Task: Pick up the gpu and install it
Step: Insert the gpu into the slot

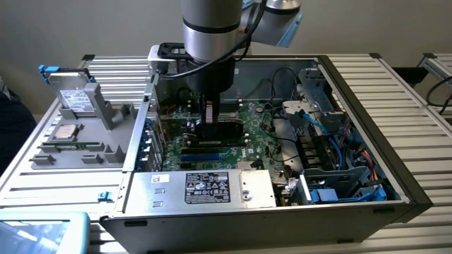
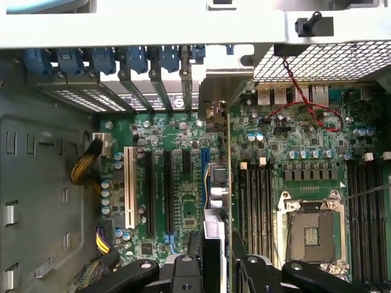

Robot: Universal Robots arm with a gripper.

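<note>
**Card held on edge above the motherboard slots**

The open dark metal computer case (image 1: 395, 180) lies on its side on a slatted metal surface (image 1: 416, 90). The exterior view takes in what the wrist view leaves out. The grey robot arm (image 1: 208, 32) hangs straight down into the case. One silver power supply box with a black label (image 1: 211, 188) sits at the near edge. At the exterior view's left is one grey moulded fixture tray (image 1: 106, 153), which carries one silver hard drive with a white label (image 1: 74, 98) and one narrow green memory stick (image 1: 67, 144).

The wrist view gives the green motherboard (image 2: 183, 201) close up. It has one white expansion slot (image 2: 129, 183), two long black ones, one blue slot (image 2: 204, 174) and one square metal processor socket (image 2: 311, 232).

The gpu (image 2: 217, 189), a thin flat card with a silvery metal bracket at its far end, appears there edge-on and upright, just beside the blue slot. Whether it touches that slot is hard to tell. The black fingers (image 2: 183, 271) of the gripper (image 2: 215, 256) pinch the card from both sides.
</note>
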